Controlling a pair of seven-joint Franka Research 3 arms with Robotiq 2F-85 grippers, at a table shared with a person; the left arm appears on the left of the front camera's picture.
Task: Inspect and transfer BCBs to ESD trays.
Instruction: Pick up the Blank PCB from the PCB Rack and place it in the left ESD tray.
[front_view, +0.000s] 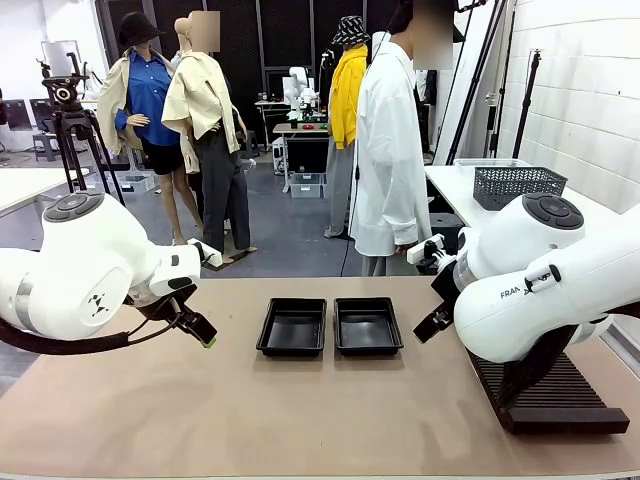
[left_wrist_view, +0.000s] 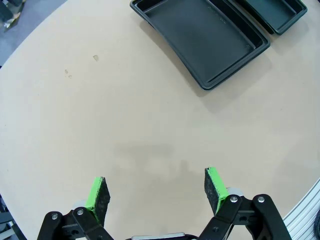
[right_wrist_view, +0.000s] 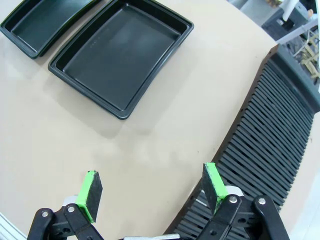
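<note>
Two black ESD trays stand side by side at the table's middle, the left tray (front_view: 292, 327) and the right tray (front_view: 368, 325), with their bare floors showing. The BCBs are out of view. My left gripper (front_view: 200, 332) hangs open above the table, left of the trays. In the left wrist view the left gripper (left_wrist_view: 156, 187) holds nothing, and the nearer tray (left_wrist_view: 200, 37) lies ahead of it. My right gripper (front_view: 432, 325) hovers just right of the trays. From the right wrist the right gripper (right_wrist_view: 151, 185) is open over bare table, with a tray (right_wrist_view: 120, 55) beyond it.
A long black slotted rack (front_view: 555, 395) lies at the right front, under my right arm, and its ribs (right_wrist_view: 270, 145) run beside the right gripper. A person in a white coat (front_view: 385, 150) stands at the far side. A grey mesh basket (front_view: 518, 185) sits on a side table.
</note>
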